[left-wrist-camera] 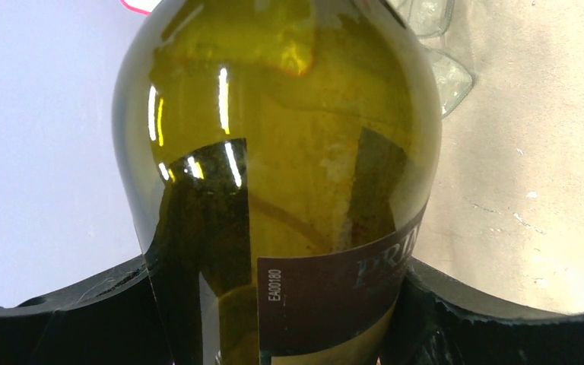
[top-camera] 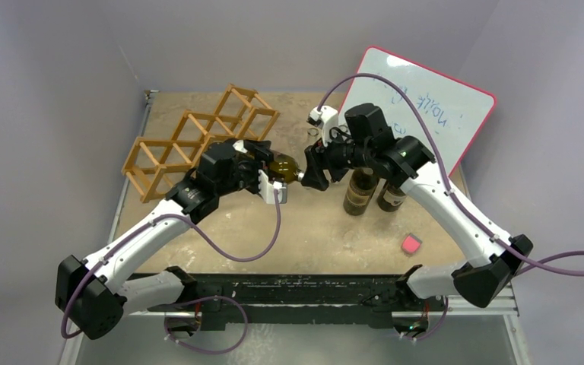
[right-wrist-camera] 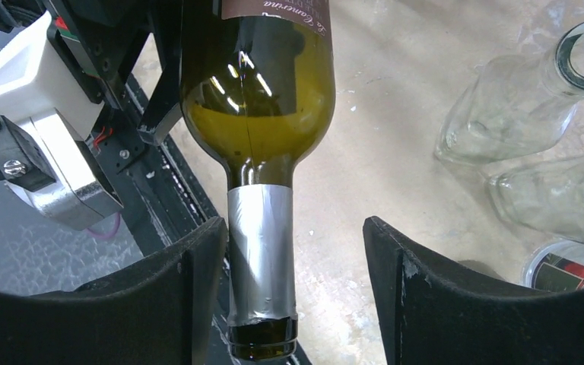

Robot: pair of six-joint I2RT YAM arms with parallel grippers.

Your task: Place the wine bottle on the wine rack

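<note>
My left fingers (left-wrist-camera: pixel 68 319) clench the wine bottle (left-wrist-camera: pixel 289 152) by its body. My right fingers (right-wrist-camera: pixel 441 304) straddle its neck, released, a gap showing.

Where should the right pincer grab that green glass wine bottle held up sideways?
Probably the silver-foiled neck of the olive-green glass wine bottle, coming end-on from its mouth: the neck is slim, straight and sticks out free, while the left pincer clamps the wide body.

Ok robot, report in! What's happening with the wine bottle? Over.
Left gripper clamped on wine bottle body. Right gripper open around its neck. Bottle near wine rack, not in. Spare bottles stand clear, right.
</note>
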